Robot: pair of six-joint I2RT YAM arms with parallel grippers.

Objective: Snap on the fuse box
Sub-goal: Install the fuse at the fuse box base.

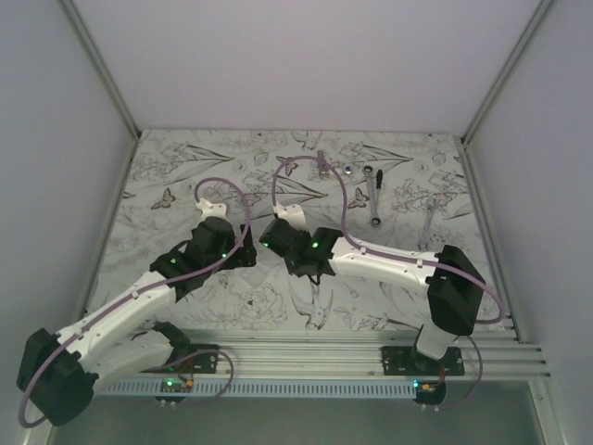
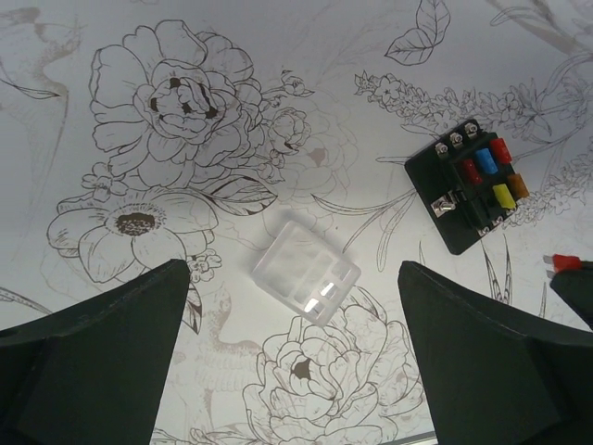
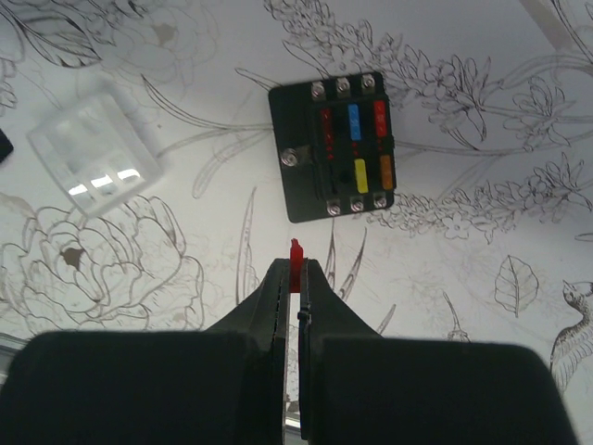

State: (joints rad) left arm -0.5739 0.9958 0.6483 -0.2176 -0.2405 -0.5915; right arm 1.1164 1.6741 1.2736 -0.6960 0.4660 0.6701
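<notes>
Fuse box (image 3: 334, 148) lies flat on the flowered table (image 3: 463, 306), upper centre of the right wrist view. The right gripper (image 3: 296, 276) pinches a red fuse (image 3: 296, 252) just below it. The left gripper (image 2: 292, 273) gapes wide, with the clear cover (image 2: 306, 272) mid-frame.

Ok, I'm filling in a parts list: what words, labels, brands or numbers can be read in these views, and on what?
No text can be read anywhere.
Black square plastic fuse box: no legible marking; any ratings on its coloured fuses are too small.
Clear plastic cover: blank.
Small red fuse in the shut right gripper: no print visible.
Silver ratchet wrench: too small to tell.
</notes>
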